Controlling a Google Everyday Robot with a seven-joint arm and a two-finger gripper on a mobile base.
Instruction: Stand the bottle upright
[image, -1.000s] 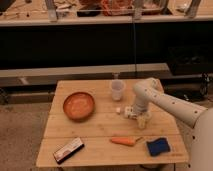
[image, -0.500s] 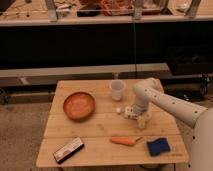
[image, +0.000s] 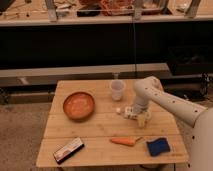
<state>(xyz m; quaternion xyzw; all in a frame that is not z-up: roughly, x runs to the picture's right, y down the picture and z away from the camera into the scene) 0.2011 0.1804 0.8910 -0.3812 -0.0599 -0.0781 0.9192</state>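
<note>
A small pale bottle (image: 127, 112) lies on its side on the wooden table (image: 100, 127), just right of the middle, with its white cap (image: 119, 110) pointing left. My gripper (image: 136, 115) reaches down from the white arm (image: 170, 102) on the right and sits right at the bottle's body, covering its right end. It is open and does not hold the bottle.
A clear plastic cup (image: 117, 90) stands just behind the bottle, with a small clear object (image: 116, 76) behind it. An orange bowl (image: 78, 105) is at the left. A carrot (image: 124, 141), a blue sponge (image: 158, 146) and a flat packet (image: 68, 150) lie along the front edge.
</note>
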